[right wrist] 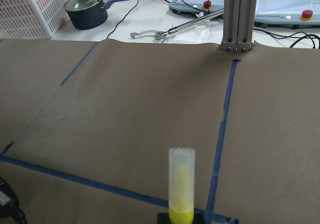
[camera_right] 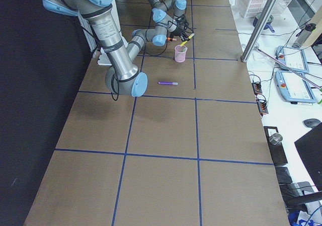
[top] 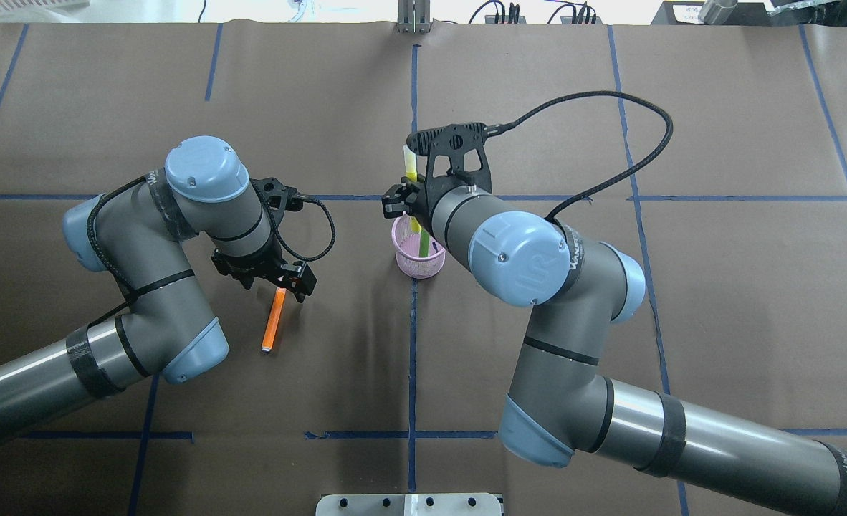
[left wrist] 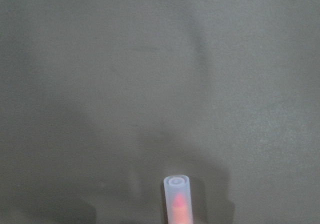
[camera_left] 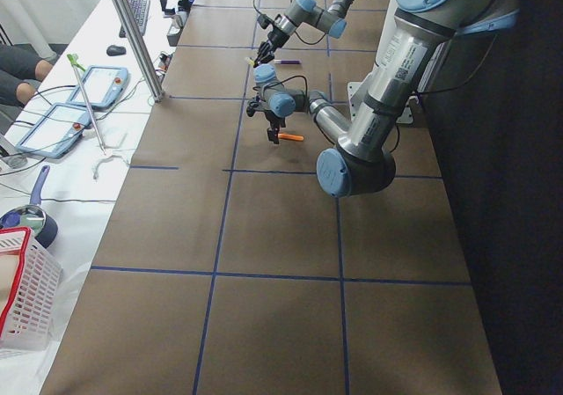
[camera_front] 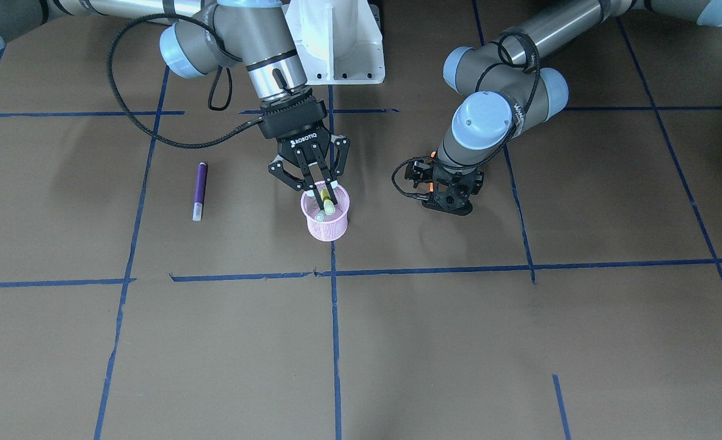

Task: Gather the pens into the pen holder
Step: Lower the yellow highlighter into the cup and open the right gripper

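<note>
1. My right hand (camera_front: pixel 328 186) is clamped on the yellow pen (camera_front: pixel 327 203), whose lower end dips into the pen holder (camera_front: pixel 327 231) just beneath.
2. My left hand (top: pixel 278 282) sits over one end of the orange pen (top: pixel 273 324) on the counter (top: pixel 739 287); its jaws are open.
3. The purple pen (camera_front: pixel 200 189) lies well apart from my right hand.

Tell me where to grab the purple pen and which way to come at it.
Take the purple pen at mid-barrel, straight down from above, jaws closing across its width. It lies flat on the table with nothing touching its long sides, so the jaws should fit on either side.
</note>
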`<move>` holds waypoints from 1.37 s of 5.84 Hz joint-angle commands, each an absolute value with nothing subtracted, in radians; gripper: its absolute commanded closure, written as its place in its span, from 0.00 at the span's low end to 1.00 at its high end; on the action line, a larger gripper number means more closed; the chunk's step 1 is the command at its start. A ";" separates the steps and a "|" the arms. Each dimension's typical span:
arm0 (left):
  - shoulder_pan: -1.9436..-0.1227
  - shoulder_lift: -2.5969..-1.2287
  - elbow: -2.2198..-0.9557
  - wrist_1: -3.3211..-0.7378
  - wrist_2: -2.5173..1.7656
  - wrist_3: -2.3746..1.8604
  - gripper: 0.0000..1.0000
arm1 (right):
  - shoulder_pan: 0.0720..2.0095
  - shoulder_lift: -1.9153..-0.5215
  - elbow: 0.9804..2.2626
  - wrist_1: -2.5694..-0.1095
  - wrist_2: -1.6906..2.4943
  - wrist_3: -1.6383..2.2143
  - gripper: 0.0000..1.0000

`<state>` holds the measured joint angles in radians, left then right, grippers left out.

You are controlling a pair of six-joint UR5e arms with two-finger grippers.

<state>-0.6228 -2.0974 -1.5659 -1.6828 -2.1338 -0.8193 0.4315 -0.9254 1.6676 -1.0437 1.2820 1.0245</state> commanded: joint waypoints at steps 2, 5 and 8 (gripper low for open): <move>-0.623 -2.098 -1.563 -1.683 -2.134 -0.816 0.00 | 0.410 -0.943 1.655 -1.025 1.276 1.029 0.89; -0.623 -2.097 -1.562 -1.683 -2.134 -0.813 0.00 | 0.411 -0.948 1.657 -1.023 1.276 1.028 0.00; -0.623 -2.097 -1.559 -1.681 -2.134 -0.810 0.00 | 0.458 -0.934 1.693 -1.038 1.319 1.022 0.00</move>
